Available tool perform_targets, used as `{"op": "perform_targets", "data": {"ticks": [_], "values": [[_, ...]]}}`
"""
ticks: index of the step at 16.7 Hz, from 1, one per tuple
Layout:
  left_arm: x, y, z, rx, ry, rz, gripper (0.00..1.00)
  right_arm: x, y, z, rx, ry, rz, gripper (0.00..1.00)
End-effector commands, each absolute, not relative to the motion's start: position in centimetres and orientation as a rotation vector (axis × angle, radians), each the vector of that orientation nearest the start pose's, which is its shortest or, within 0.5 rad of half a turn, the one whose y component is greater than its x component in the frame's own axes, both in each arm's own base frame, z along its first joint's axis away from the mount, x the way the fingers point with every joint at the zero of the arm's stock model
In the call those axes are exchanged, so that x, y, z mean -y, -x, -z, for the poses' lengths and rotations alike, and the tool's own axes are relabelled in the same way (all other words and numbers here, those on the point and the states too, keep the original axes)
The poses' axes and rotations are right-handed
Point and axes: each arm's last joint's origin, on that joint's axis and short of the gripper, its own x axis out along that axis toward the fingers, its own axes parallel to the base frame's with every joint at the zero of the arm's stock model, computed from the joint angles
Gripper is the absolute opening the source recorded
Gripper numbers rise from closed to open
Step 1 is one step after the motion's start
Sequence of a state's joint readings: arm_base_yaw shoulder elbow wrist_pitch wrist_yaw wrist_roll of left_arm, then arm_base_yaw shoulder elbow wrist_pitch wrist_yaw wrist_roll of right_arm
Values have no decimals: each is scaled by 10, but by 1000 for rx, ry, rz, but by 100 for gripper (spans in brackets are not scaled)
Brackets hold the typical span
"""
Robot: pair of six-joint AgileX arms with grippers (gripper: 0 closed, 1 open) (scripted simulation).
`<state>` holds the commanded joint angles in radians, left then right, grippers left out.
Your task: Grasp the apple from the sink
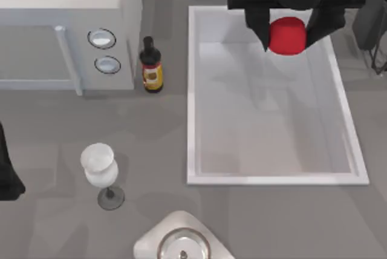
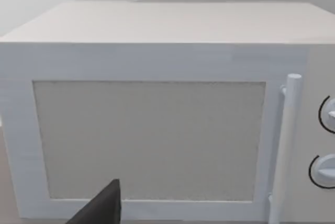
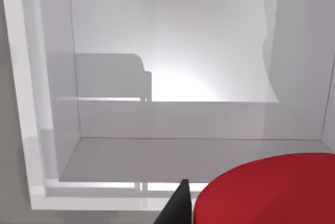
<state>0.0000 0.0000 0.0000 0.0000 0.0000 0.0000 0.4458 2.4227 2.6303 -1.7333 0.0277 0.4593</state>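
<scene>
A white sink [image 1: 193,89] takes up the right half of a grey table, seen from above, and the right gripper [image 1: 286,36] hangs over its far end with a bright red apple [image 1: 286,35] between its two dark fingers. The fingers [image 1: 259,29] sit against either side of the fruit, so the gripper looks pinched onto the apple rather than spread wide. In the right wrist view the apple [image 3: 267,190] bulges large and red close to the camera, beside one dark fingertip [image 3: 178,205], with the pale basin walls [image 3: 47,130] behind and below it. Whether the apple rests on the basin floor or is raised above it is hard to tell from these views. The left arm [image 1: 7,168] is parked at the table's left edge, and I cannot tell how its gripper stands; its wrist camera faces a white microwave [image 2: 152,130] with two round knobs. Near the sink stand a dark bottle [image 1: 151,65] and, well apart toward the front, a wine glass [image 1: 100,171]. The main risk, as I judge it, is a slip: the apple is rounded and smooth, held only at two narrow contact points, so a jerky lift could let it roll out and drop back into the basin. The grip also sits close to the sink's far wall, so a careless sideways move could knock a finger or the fruit against the rim.
</scene>
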Motion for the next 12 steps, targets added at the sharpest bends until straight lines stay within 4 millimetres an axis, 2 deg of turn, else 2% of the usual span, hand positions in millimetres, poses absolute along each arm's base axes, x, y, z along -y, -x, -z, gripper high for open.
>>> {"op": "perform_targets", "data": {"ticks": [4, 6, 9, 12], "values": [[1, -106, -160, 0, 0, 0, 100, -204, -409, -284, -1520, 0, -1, 0], [1, -106, -160, 0, 0, 0, 100, -191, -412, -287, -1515, -2, -3, 0], [1, -106, -160, 0, 0, 0, 100, -149, -419, -289, -1516, -3, 0, 0], [1, -106, -160, 0, 0, 0, 100, -91, -419, -280, -1553, 2, 9, 0]]}}
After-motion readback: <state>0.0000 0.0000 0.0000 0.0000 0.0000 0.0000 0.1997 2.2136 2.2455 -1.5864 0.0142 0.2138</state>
